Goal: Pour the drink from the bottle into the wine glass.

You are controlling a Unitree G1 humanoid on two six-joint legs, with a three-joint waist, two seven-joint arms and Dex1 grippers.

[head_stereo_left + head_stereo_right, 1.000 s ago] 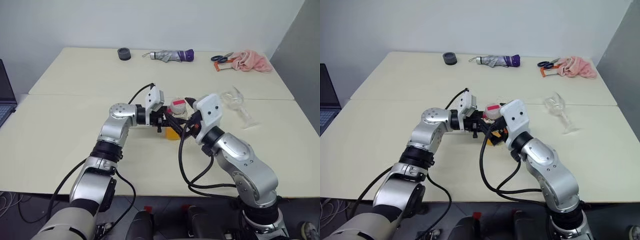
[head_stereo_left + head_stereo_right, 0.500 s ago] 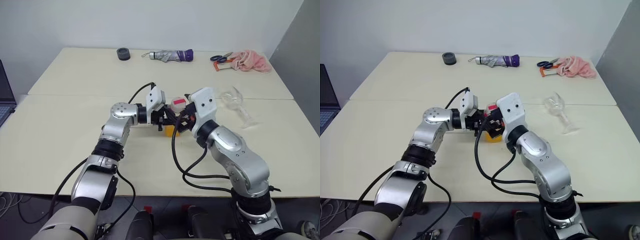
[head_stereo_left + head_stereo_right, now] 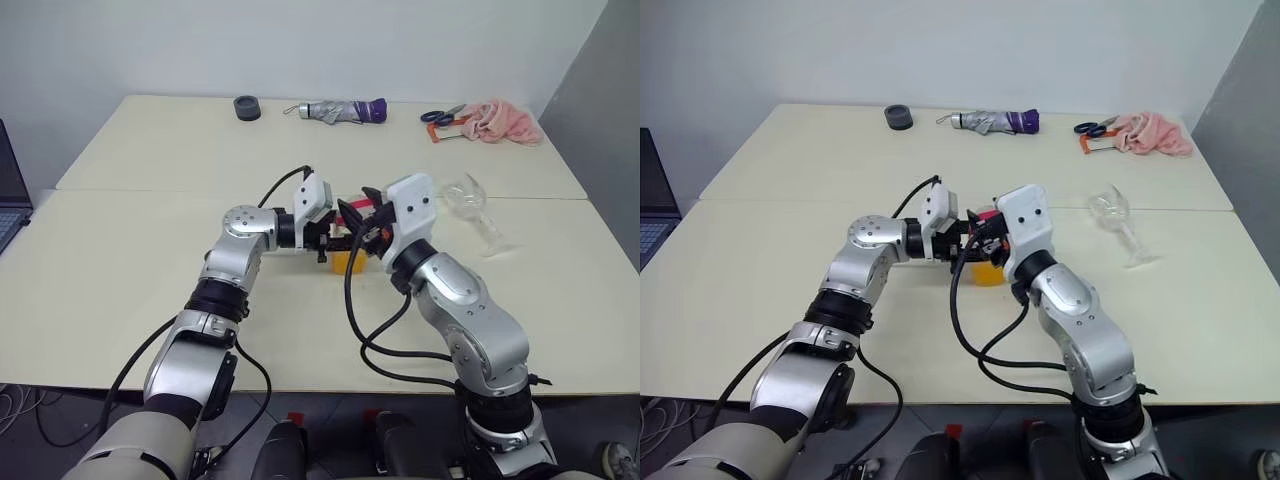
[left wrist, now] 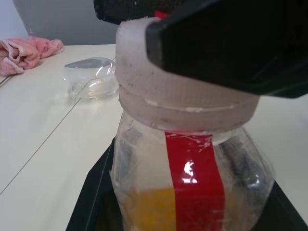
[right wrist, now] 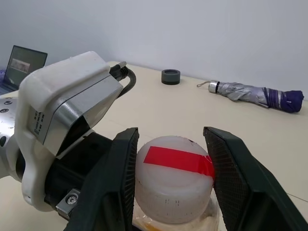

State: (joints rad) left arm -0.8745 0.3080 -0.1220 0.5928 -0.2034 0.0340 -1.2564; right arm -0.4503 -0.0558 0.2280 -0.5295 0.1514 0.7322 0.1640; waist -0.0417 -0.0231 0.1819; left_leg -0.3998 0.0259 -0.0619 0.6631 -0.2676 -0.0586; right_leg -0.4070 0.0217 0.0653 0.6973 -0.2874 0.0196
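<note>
Mid-tabletop, the left gripper [image 3: 958, 246] is clamped on the body of the upright bottle [image 4: 190, 178], which holds orange drink [image 4: 147, 209]. The right gripper [image 5: 174, 175] has its fingers on either side of the bottle's cap [image 5: 174, 178], touching it. Toward the right edge, the wine glass [image 3: 472, 205] lies tipped over.

Silver-grey jointed arms, white wrist housings, black cables, black claw [image 5: 173, 180] fingers.

The bottle [image 3: 349, 250] stands left of the tipped wine glass [image 3: 473, 207].
</note>
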